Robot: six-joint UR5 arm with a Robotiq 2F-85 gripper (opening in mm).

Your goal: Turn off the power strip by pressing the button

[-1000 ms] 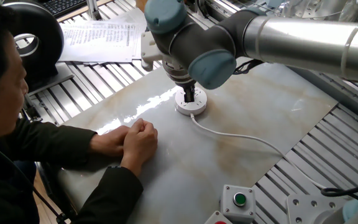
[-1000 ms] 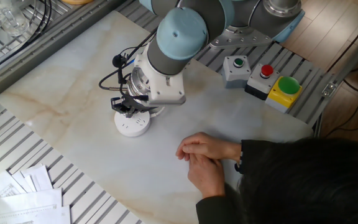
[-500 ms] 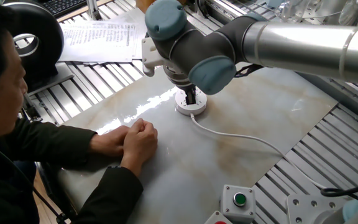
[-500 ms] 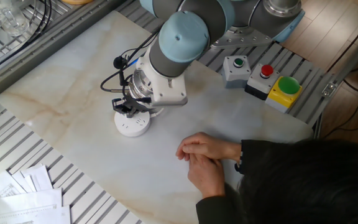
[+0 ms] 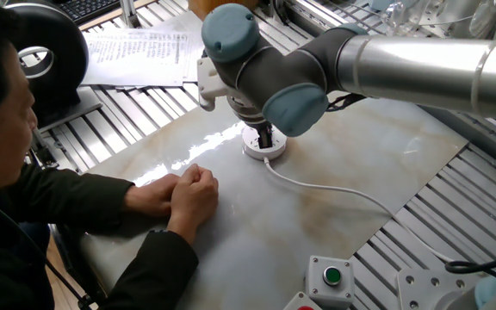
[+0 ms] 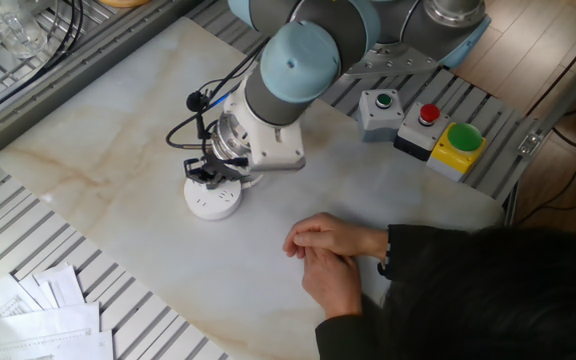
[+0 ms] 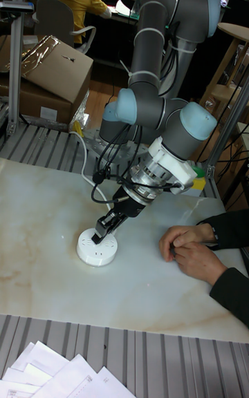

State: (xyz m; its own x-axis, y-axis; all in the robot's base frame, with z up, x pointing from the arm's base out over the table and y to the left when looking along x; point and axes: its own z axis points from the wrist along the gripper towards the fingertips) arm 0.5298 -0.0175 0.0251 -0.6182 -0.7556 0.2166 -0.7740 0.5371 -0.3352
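The power strip (image 5: 257, 152) (image 6: 213, 204) (image 7: 95, 251) is a round white puck lying flat on the marble slab, with dark slots on its face. Its thin white cord (image 5: 334, 191) trails away across the slab. My gripper (image 5: 265, 138) (image 6: 211, 181) (image 7: 100, 236) points down onto the top of the power strip. In the tall fixed view its dark fingertips are pressed together and their tip touches the puck's upper face. The button itself is hidden under the fingers.
A person's clasped hands (image 5: 188, 194) (image 6: 323, 250) (image 7: 188, 246) rest on the slab close to the puck. A grey box with a green button (image 6: 380, 108) (image 5: 330, 277), a red-button box (image 6: 423, 120) and a yellow box (image 6: 455, 145) sit at the slab's edge. Papers (image 5: 136, 56) lie beyond.
The arm's wrist has shifted a little and the gripper tip has come down slightly onto the puck. The puck and the person's hands have not moved.
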